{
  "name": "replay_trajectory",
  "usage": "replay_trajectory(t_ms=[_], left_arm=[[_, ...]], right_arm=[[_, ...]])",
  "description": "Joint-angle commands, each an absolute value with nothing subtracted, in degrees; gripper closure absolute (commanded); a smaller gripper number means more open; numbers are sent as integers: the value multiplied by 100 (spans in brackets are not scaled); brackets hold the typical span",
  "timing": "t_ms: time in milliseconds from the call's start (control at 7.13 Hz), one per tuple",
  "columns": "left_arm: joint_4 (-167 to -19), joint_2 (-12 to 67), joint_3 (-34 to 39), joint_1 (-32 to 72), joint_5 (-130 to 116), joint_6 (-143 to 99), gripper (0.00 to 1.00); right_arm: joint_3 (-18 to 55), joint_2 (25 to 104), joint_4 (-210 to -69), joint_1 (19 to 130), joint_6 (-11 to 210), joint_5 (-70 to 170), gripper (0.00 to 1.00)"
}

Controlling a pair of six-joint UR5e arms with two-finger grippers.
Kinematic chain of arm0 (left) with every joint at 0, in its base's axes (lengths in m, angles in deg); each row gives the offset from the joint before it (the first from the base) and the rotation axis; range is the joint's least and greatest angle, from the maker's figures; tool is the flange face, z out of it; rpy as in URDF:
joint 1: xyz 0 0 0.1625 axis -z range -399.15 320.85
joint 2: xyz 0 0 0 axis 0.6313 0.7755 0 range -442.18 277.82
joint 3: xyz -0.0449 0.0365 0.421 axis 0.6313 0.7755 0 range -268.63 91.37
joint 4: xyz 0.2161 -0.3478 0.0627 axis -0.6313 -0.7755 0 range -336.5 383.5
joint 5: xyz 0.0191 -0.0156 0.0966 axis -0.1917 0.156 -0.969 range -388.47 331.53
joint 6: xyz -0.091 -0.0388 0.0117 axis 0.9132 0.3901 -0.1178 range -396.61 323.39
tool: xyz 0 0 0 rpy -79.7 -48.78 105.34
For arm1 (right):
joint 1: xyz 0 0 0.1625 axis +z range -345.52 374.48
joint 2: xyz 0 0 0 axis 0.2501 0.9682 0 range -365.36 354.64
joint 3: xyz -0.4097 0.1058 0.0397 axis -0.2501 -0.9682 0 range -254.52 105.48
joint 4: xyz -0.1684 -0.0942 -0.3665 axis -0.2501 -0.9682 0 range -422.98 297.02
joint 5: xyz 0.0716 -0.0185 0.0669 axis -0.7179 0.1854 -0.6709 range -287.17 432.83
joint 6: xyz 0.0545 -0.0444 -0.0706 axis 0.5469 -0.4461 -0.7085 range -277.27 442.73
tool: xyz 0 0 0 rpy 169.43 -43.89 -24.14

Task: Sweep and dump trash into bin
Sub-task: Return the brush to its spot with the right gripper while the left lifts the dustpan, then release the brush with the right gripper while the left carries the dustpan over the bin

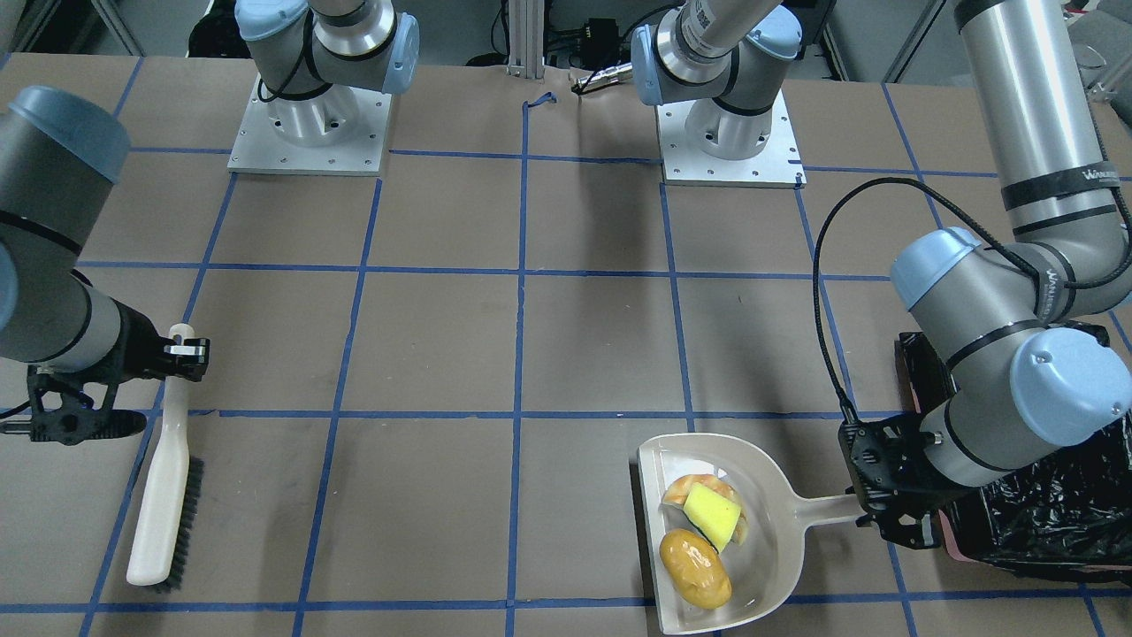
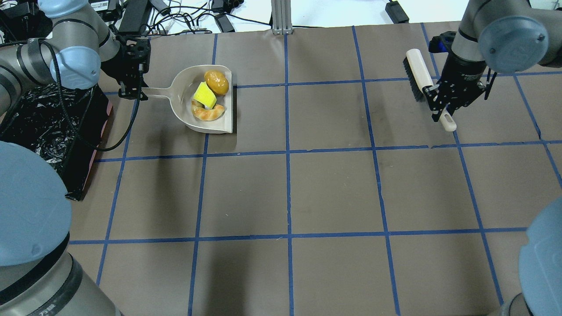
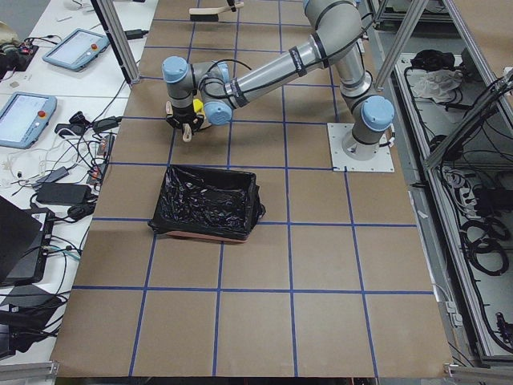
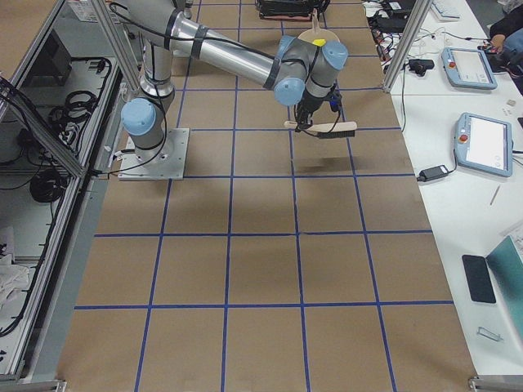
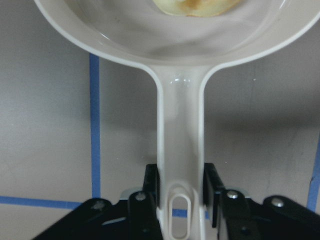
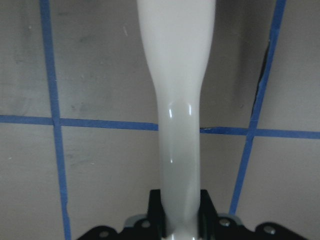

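Robotics lab. Brown paper-covered table (image 2: 333, 188) marked off by a blue tape grid (image 2: 287, 175). Two grey industrial robot arms with pale blue joint caps (image 1: 1035, 133) are bolted to square metal base plates (image 1: 363, 150) at 12 o'clock in the front-facing view. Silver aluminium frame post (image 2: 277, 15) at 12 o'clock overhead, tangled black cables (image 2: 189, 17) at 11. White side bench (image 4: 482, 229) at 3 o'clock in the right side view holds grey tablet-shaped teach pendants (image 4: 486, 143); more of them at 9 o'clock in the left side view.
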State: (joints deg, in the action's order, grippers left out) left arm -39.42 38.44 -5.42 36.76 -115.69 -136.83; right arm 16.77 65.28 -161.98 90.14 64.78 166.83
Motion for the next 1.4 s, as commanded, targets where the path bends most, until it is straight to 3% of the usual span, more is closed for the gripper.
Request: replay_trajectory(t_ms=[0,841,1262], left_arm=[[-4030,3727,-548,3373,-11488,-13689,100],[-4434,3219,-566,2766,-11355,-13689,100],[-5005,2805,-566,1714,-11312,-13803,100]], right_arm=[[2003,6495,-16702,8499,6199,16705,100],[2119,6020,-17091,8418,6225,16731,100],[2145,6020,-17082,8418,6225,16758,100]])
